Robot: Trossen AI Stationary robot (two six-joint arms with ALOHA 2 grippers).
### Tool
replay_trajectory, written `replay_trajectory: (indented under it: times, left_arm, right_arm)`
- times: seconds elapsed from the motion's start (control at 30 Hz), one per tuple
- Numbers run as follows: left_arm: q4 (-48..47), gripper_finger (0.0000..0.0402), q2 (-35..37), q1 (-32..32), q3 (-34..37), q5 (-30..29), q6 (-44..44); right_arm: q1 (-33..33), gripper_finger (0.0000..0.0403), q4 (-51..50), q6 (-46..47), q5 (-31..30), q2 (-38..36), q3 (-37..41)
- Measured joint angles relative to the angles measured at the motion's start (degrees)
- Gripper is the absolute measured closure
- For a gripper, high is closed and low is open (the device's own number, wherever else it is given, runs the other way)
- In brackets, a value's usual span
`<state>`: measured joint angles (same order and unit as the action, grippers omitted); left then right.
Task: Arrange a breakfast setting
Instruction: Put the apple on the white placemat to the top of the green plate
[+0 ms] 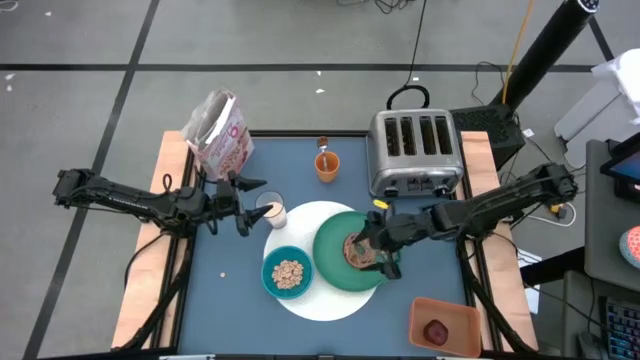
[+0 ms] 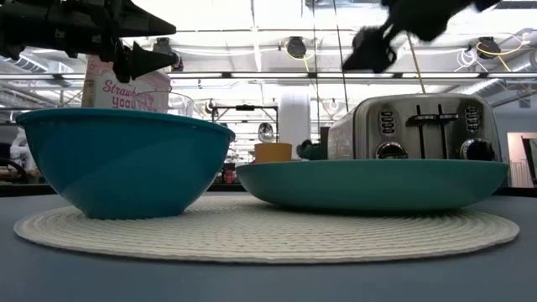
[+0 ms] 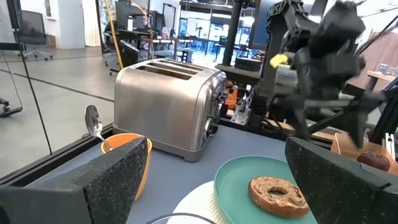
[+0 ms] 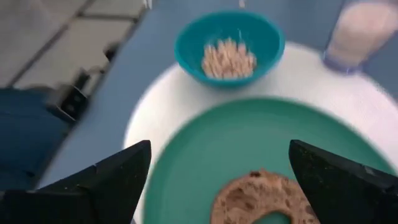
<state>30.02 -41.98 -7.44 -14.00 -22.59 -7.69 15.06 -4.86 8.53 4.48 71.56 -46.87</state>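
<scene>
Right hand (image 1: 378,250): I'm holding it over the green plate (image 1: 330,262), fingers spread wide, gripping nothing; ring bread (image 1: 357,249) is sitting on the plate directly under it.
Left hand (image 1: 245,207): I'm parking it just beside the milk glass (image 1: 273,212), fingers apart, nothing in them.
Setting so far: white mat (image 1: 310,300) is carrying the plate, the teal bowl (image 1: 288,273) with cereal in it, and the glass at its far-left edge.
Off the mat: orange cup (image 1: 327,165) with the spoon (image 3: 93,122) standing in it is sitting near the toaster (image 1: 415,152); dark-red fruit (image 1: 436,331) is lying in the orange tray (image 1: 465,313) at the near right corner of the bench (image 1: 210,290).
Stage: I'm guessing bread is placed and fruit and cup are coming next.
Fruit handling: looking small, round, smooth, so likely slippery and liable to roll; I'm planning to pinch it across its widest part from above, gently, since it may bruise.
Cup handling: light, rigid; I'd be taking it by the rim, clear of the spoon, keeping it upright so the spoon isn't tipping out.
Glass: partly filled, fragile, spill risk.
</scene>
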Motion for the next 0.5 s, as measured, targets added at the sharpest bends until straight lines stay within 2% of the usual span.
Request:
replay_trajectory:
  times: [0.27, 0.5]
  left_arm:
    - [-0.09, 0.0016, -0.02, 0.02, 0.00, 0.00, -0.04]
    - [-0.09, 0.0016, 0.00, 0.01, 0.00, 0.00, -0.14]
  right_arm:
    - [5.48, 0.0030, -0.12, 8.04, -0.05, -9.99, 0.00]
    - [11.91, 0.0030, -2.98, 10.97, -0.12, -12.93, -1.24]
